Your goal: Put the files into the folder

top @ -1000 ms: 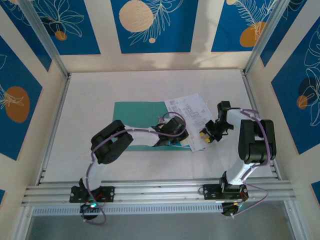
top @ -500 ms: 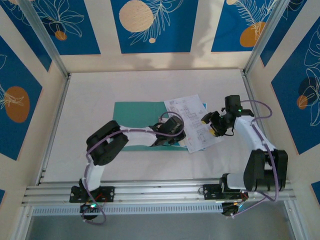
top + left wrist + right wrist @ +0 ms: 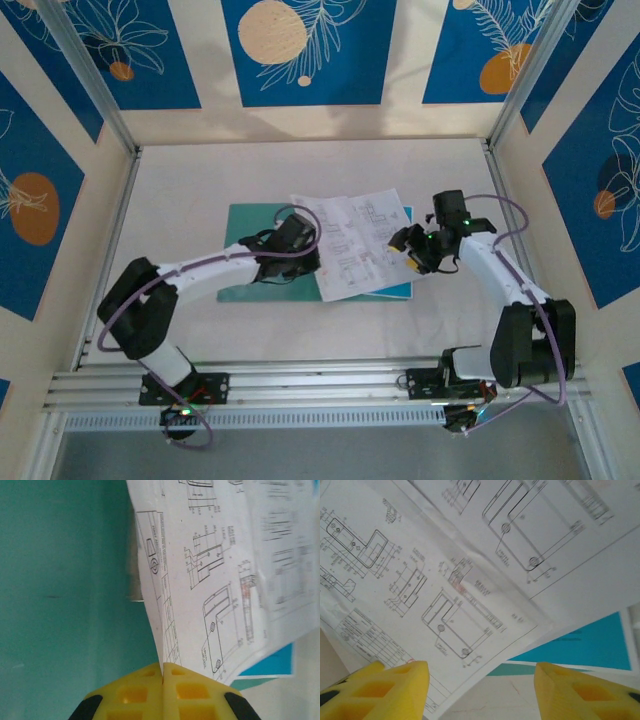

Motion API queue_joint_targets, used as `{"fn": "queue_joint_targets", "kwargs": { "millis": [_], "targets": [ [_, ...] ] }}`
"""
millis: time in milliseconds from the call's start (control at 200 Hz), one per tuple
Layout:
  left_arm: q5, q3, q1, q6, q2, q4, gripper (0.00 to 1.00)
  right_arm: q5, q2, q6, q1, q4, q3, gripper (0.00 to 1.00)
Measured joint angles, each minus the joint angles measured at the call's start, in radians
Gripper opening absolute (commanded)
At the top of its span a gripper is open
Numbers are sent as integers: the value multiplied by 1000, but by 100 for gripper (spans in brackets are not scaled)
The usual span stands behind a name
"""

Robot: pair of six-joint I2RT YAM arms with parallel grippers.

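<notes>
The teal-green folder [image 3: 245, 225] lies flat mid-table, and its right half is covered by the files. The files are white sheets [image 3: 352, 240] printed with line drawings, on top of a sky-blue sheet [image 3: 398, 292] that peeks out at the lower right. My left gripper [image 3: 308, 258] is shut, pinching the left edge of a white sheet [image 3: 210, 570] over the folder [image 3: 60, 580]. The yellow fingertips [image 3: 150, 677] meet on the paper. My right gripper [image 3: 412, 250] stands open at the files' right edge, holding nothing. Below it are white sheets [image 3: 470, 555], the blue sheet [image 3: 585, 645] and a folder strip [image 3: 545, 669].
A pale table [image 3: 300, 170] is enclosed by blue patterned walls and metal frame posts [image 3: 100, 90]. An aluminium rail [image 3: 320, 385] runs along the near edge with both arm bases. Bare tabletop [image 3: 495, 700] shows between my right fingers.
My left arm has moved back and drawn one white sheet leftward over the folder. My right gripper has opened, let go of the sheets and risen toward their right edge.
</notes>
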Motion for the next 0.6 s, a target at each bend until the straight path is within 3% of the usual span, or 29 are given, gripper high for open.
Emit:
{"fn": "queue_joint_targets", "kwargs": {
  "millis": [270, 600],
  "targets": [
    [-14, -31, 105, 165, -74, -196, 0, -6, 177, -12, 137, 45, 106, 57],
    [-32, -44, 173, 280, -80, -277, 0, -5, 442, -32, 264, 118, 312, 55]
  ]
}}
